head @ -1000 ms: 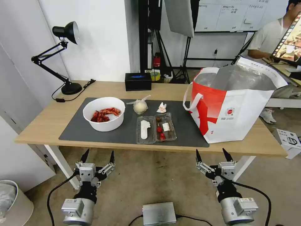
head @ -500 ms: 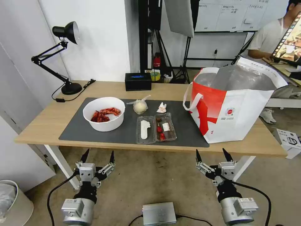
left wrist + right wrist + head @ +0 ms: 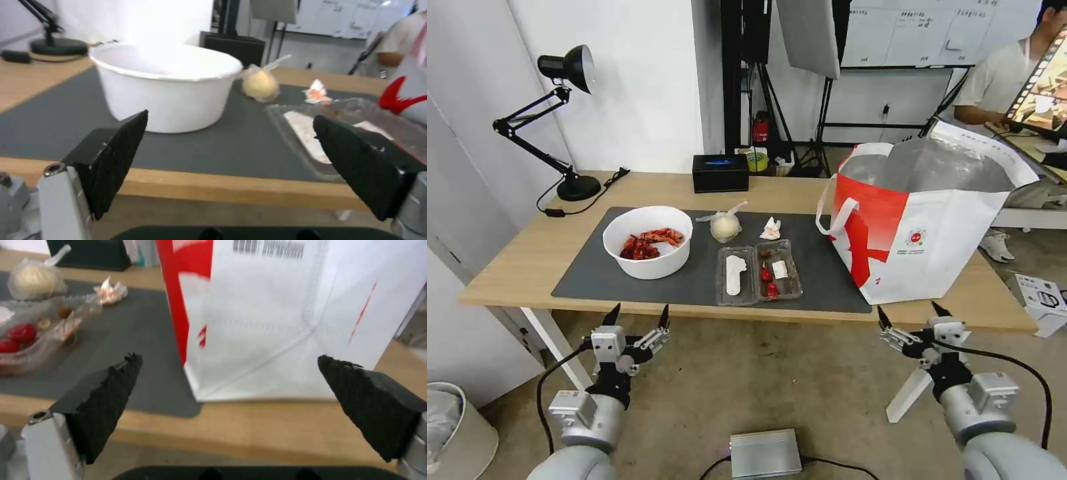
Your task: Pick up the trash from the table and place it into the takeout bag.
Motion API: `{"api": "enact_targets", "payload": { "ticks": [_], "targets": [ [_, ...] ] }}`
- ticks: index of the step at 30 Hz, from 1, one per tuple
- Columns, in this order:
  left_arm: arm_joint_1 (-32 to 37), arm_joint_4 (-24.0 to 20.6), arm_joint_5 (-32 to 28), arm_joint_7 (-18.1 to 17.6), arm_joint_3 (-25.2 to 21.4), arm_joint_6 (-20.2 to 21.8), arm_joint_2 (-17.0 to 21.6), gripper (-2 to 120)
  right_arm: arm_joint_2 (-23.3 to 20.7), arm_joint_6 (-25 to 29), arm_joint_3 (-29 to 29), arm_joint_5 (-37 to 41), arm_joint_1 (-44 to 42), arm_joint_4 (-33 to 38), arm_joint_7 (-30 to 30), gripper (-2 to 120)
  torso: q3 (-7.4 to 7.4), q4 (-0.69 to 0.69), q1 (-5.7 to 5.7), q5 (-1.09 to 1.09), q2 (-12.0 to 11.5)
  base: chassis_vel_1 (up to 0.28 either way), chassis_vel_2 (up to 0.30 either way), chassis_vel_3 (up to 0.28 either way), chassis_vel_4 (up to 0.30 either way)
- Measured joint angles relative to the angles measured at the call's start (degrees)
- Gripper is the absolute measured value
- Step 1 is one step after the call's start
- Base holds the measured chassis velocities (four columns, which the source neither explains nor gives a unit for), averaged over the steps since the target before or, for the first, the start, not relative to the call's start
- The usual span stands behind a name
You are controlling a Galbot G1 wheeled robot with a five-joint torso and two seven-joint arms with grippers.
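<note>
While the trash sits untouched on the dark grey mat (image 3: pixel 694 280), its pieces lie close together: the white bowl of red scraps (image 3: pixel 648 241) toward the robot's left, the knotted clear bag around a pale ball (image 3: pixel 725 226) just beside it, the crumpled white tissue (image 3: pixel 771 229) a little further right, and the clear plastic clamshell tray (image 3: pixel 758 272), lying open with red scraps in one half, nearest the front edge. The mat covers the middle of the light-wood tabletop (image 3: pixel 527 260). On the robot's right the takeout bag (image 3: pixel 924 230) stands upright and open, its silver lining showing, one corner on the mat and the rest on bare wood.

The left claw (image 3: pixel 636 317) hangs above and in front of the tabletop's edge, before the bowl, jaws spread wide and holding nothing. The right claw (image 3: pixel 912 314) is a little higher than the front edge, just before the bag, likewise spread and empty.

At the back of the tabletop are a black tissue box (image 3: pixel 720 173) and a black desk lamp (image 3: pixel 564 120).
</note>
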Motion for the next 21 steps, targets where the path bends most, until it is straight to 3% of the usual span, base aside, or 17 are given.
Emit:
{"api": "enact_targets", "payload": {
  "ticks": [8, 21],
  "targets": [
    [-2.8, 1.2, -10.1, 3.3, -0.6, 1.2, 4.4, 100, 0.4, 0.2, 0.0, 0.7, -0.3, 0.3, 0.0, 100, -0.01, 0.00, 0.00, 0.00, 0.0, 0.000, 0.000, 0.000, 0.000],
    [-1.8, 1.4, -12.3, 5.1, -0.3, 0.4, 5.1, 100, 0.9, 1.1, 0.1, 1.1, -0.8, 0.6, 0.0, 100, -0.01, 0.00, 0.00, 0.01, 0.0, 0.000, 0.000, 0.000, 0.000]
  ]
}}
